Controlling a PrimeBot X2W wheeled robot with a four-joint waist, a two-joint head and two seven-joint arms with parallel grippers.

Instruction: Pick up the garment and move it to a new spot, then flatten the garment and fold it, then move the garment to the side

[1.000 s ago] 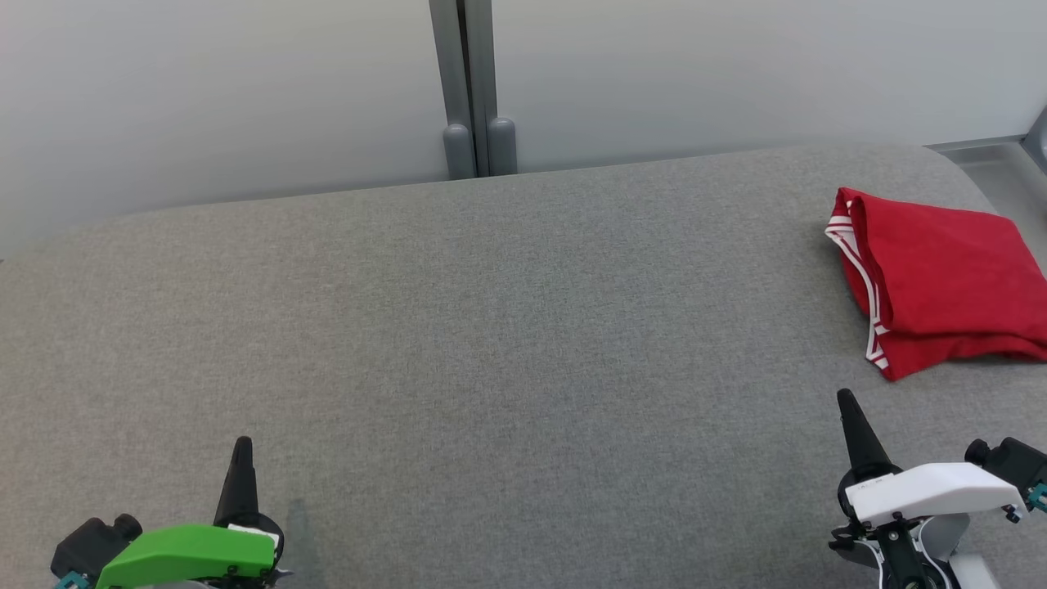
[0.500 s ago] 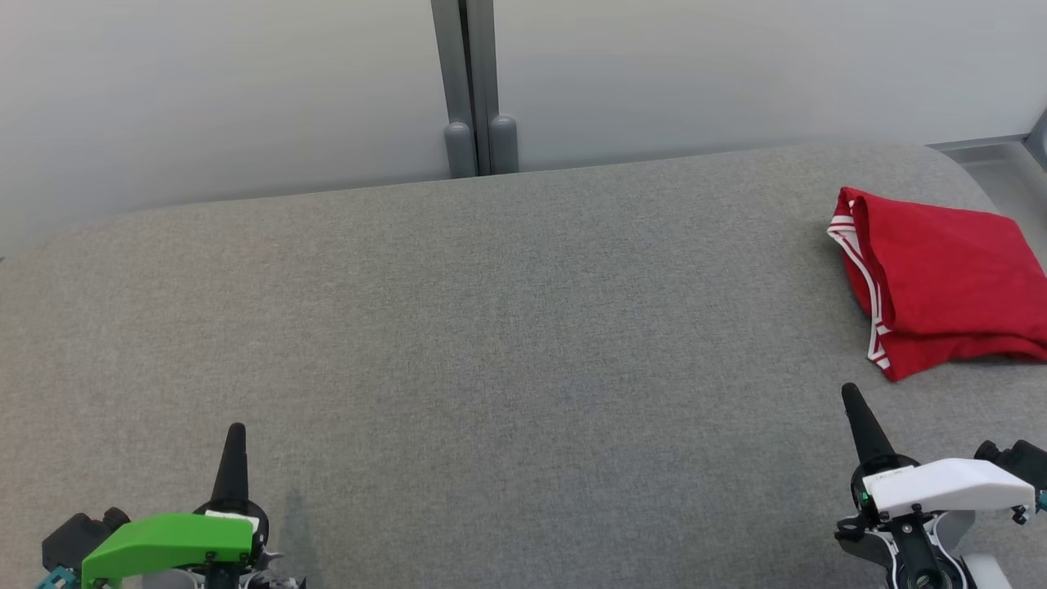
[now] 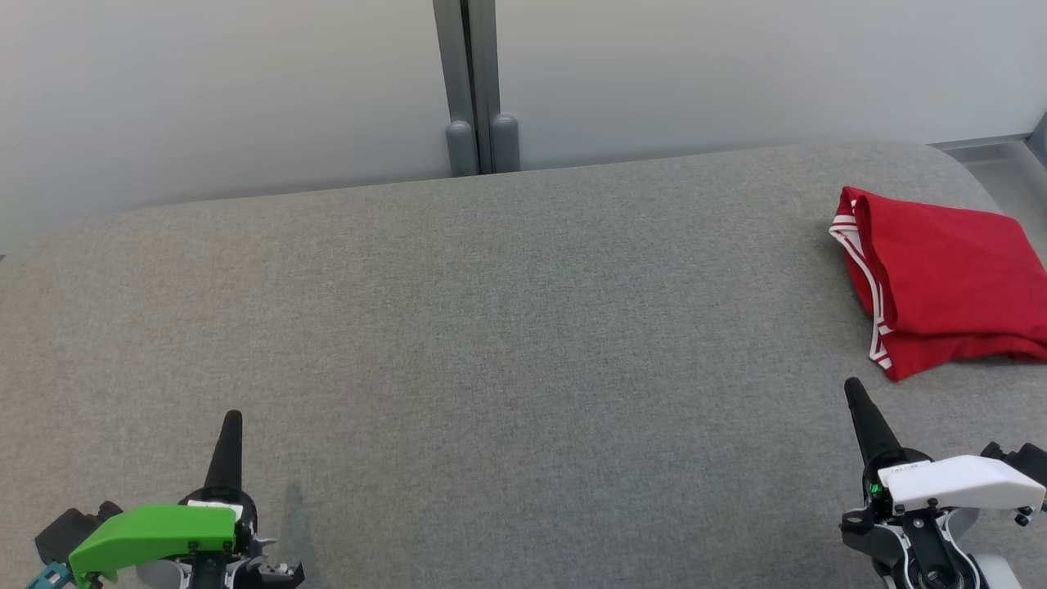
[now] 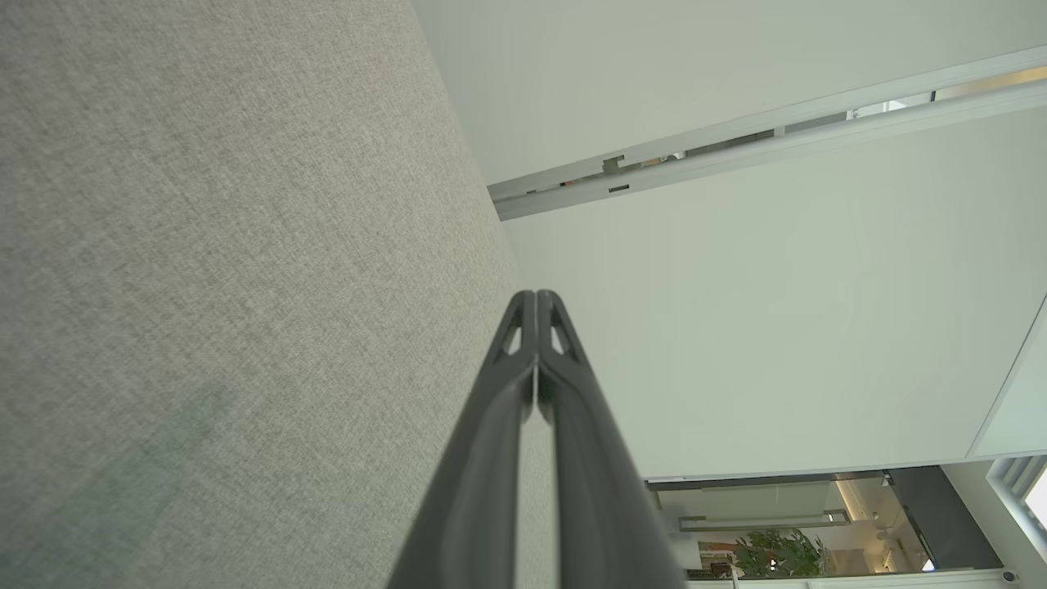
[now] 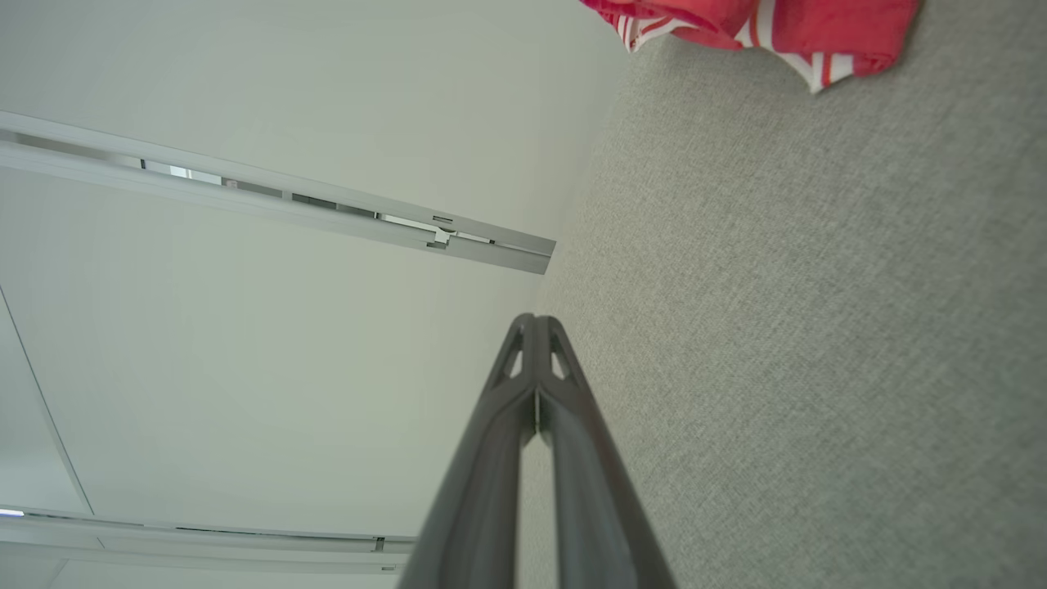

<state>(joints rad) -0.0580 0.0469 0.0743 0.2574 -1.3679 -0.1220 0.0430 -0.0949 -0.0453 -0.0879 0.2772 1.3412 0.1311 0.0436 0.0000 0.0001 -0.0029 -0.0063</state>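
Observation:
The garment (image 3: 949, 278) is red with white-striped trim and lies folded at the far right of the grey upholstered surface (image 3: 507, 327); its striped edge (image 5: 785, 33) also shows at the top of the right wrist view. My right gripper (image 3: 851, 386) is shut and empty, a short way in front of the garment's near corner and apart from it. At the lower left my left gripper (image 3: 233, 417) is shut with nothing in it, far from the garment. In each wrist view the two dark fingers (image 4: 536, 298) (image 5: 533, 321) press together.
A pale wall with a grey vertical post (image 3: 474, 90) runs behind the surface's far edge. Grey floor (image 3: 994, 159) shows past the rounded right corner. The garment reaches the right border of the head view.
Both grippers have barely moved and stay near the bottom corners of the head view. The garment has stayed in place.

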